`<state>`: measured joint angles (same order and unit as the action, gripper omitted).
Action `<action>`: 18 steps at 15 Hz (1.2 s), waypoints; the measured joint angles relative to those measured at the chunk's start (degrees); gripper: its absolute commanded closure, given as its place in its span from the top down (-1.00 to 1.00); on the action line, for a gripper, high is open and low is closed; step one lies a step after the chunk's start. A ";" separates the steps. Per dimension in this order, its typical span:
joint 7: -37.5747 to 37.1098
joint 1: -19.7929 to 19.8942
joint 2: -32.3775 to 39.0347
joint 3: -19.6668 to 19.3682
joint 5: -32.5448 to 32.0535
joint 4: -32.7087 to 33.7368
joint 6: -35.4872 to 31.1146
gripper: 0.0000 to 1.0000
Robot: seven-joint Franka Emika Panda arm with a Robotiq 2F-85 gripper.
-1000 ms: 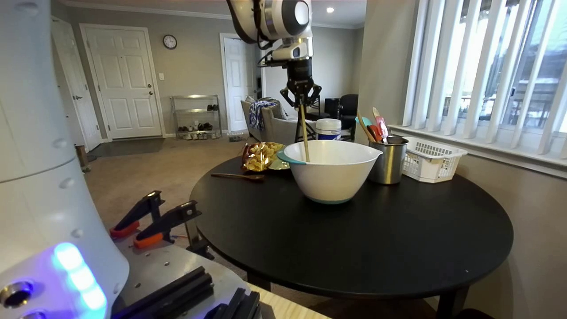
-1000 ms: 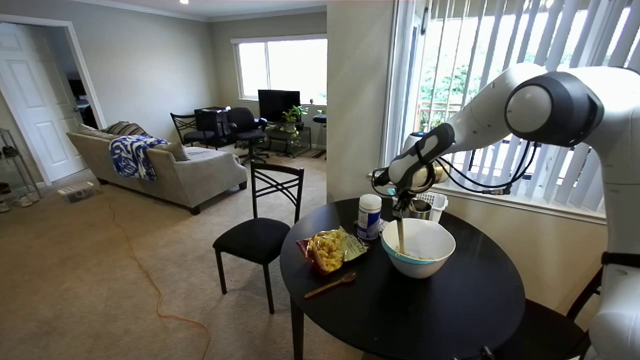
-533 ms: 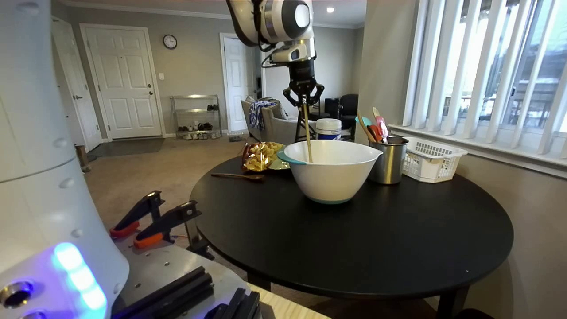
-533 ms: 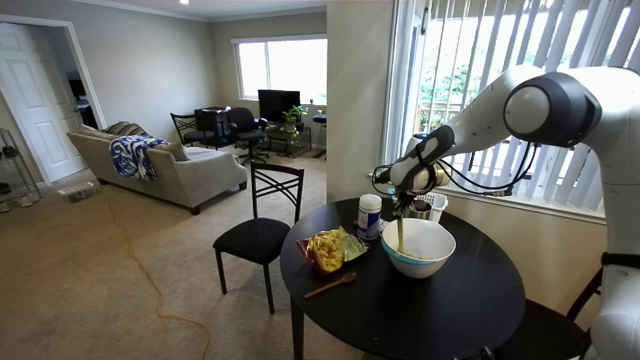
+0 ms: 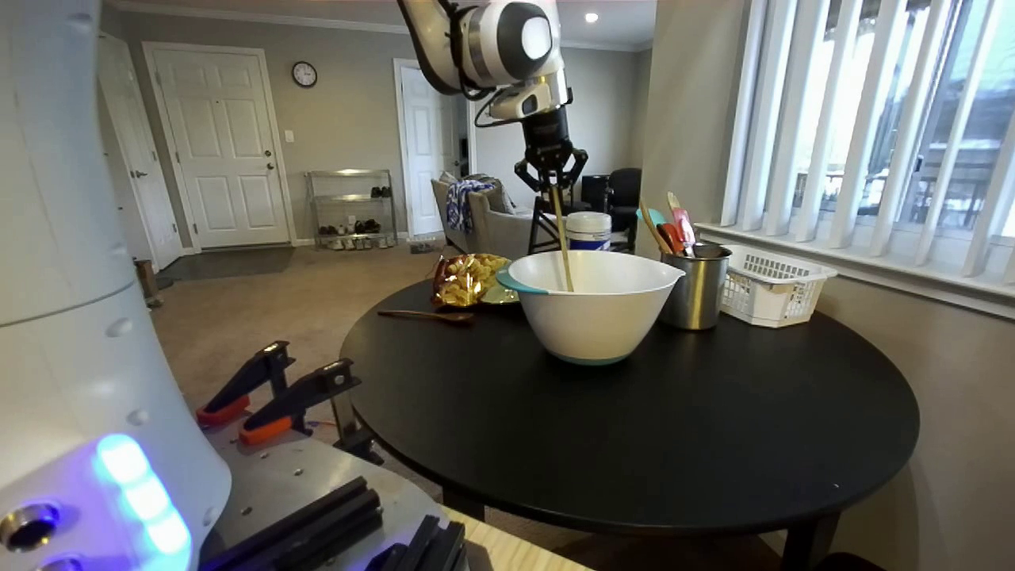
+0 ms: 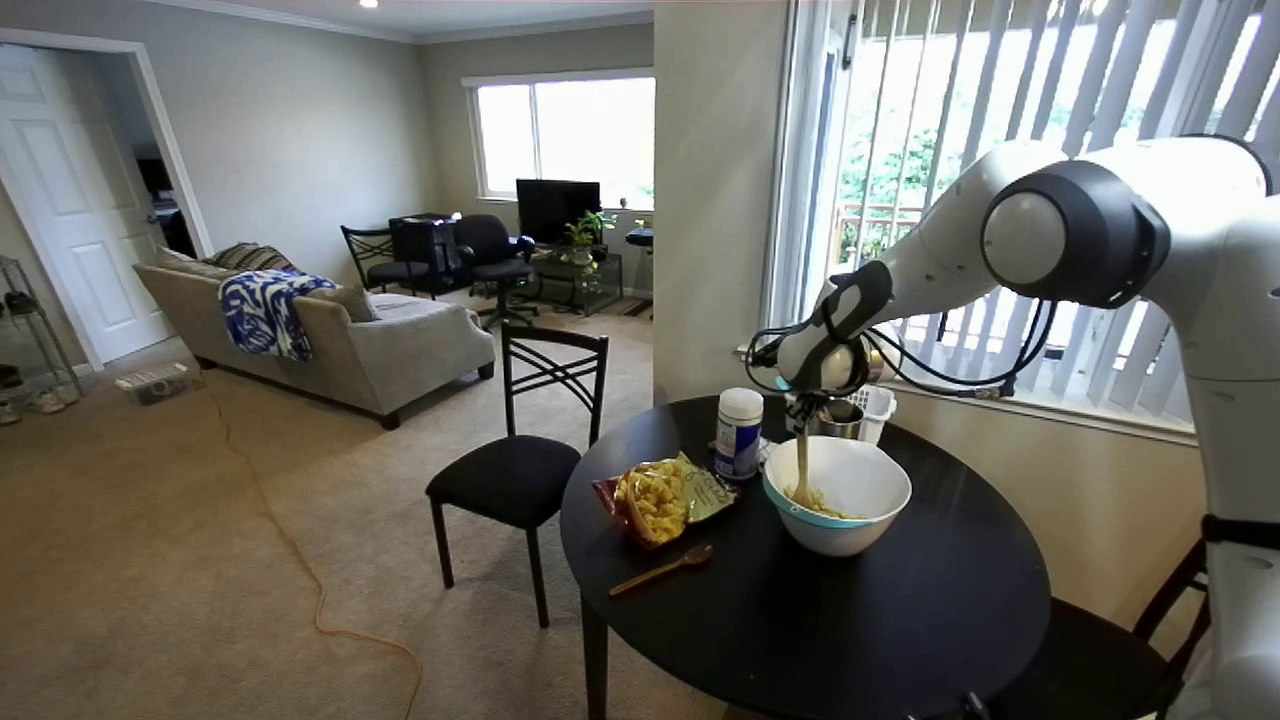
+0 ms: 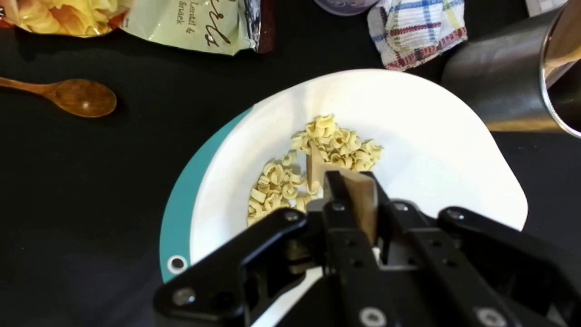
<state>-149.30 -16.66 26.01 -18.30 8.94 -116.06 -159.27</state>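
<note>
In an exterior view, my gripper (image 5: pixel 555 185) pinches a wooden spatula (image 5: pixel 562 230) high up, presumably to clear the mixing bowl (image 5: pixel 603 325); in an exterior view, the spatula stands near-upright inside the bowl, snack bag (image 6: pixel 705 495) nearby; in the wrist view, the blade (image 7: pixel 314 170) sits amid curled pasta (image 7: pixel 347 147).

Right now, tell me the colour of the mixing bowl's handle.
Teal; the handle shows best in the wrist view.

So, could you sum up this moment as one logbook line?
Gripper: shut on wooden utensil | Utensil: end among yellow curls in white bowl | On table beside bowl: spoon, snack bag
</note>
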 measured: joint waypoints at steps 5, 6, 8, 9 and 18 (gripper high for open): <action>0.00 -8.57 3.20 -9.56 1.89 -0.42 -3.69 -0.90; 0.00 -10.53 3.98 -11.77 1.99 -0.44 -3.74 -0.90; 0.00 -13.70 5.23 -15.19 2.00 -0.61 -3.62 -0.90; 0.00 -14.96 5.61 -16.46 2.00 -0.77 -3.35 -0.90; 0.03 -20.35 5.66 -23.21 2.03 0.91 11.92 -0.90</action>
<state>-149.27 -37.01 31.66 -41.50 10.97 -115.15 -147.35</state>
